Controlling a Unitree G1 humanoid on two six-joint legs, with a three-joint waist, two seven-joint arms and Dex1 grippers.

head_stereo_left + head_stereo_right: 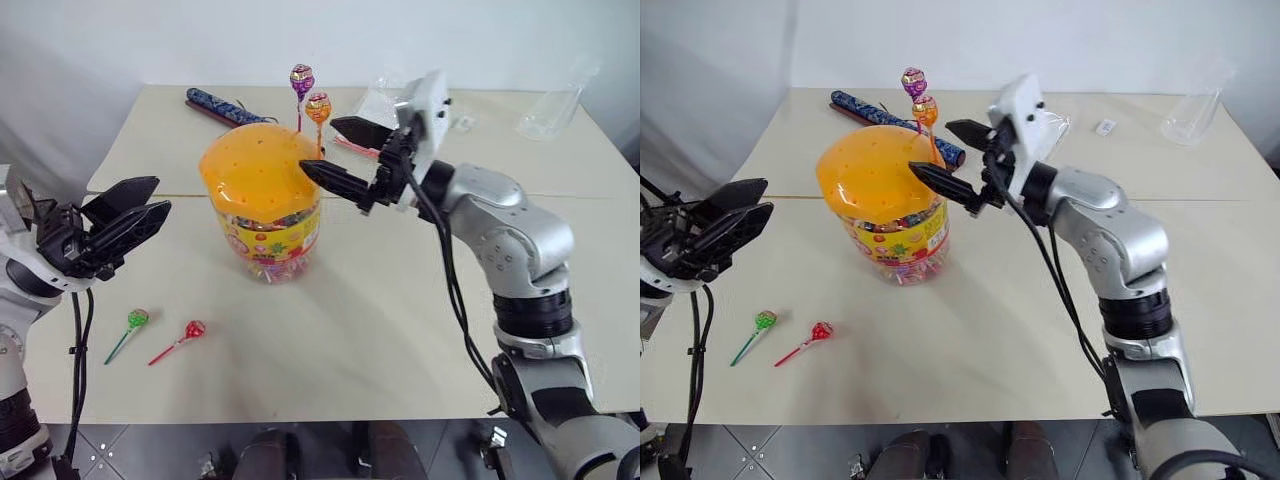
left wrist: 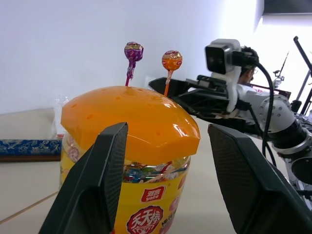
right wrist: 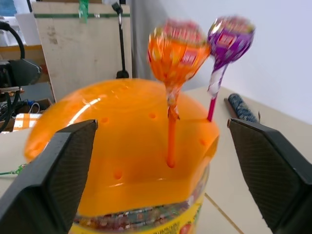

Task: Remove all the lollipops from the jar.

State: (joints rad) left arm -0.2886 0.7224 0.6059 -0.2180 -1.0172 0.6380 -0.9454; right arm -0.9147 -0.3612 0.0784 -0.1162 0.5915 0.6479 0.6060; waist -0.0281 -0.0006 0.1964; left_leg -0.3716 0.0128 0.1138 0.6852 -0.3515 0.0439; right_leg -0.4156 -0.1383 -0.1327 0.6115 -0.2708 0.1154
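two lollipops (image 1: 310, 95) in jar (image 1: 263, 205), two (image 1: 160, 335) on table

orange dotted lid (image 1: 260, 170) on jar (image 1: 272, 240) with yellow-red label; purple (image 1: 301, 77), orange (image 1: 318, 107), green (image 1: 137, 319), red (image 1: 194, 329) lollipops; cream table (image 1: 400, 330).

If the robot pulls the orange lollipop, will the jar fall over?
Probably not. The jar looks wide and packed with sweets, so likely heavy. The orange lollipop stands upright in a lid hole on a thin stick, so it should slide out easily.
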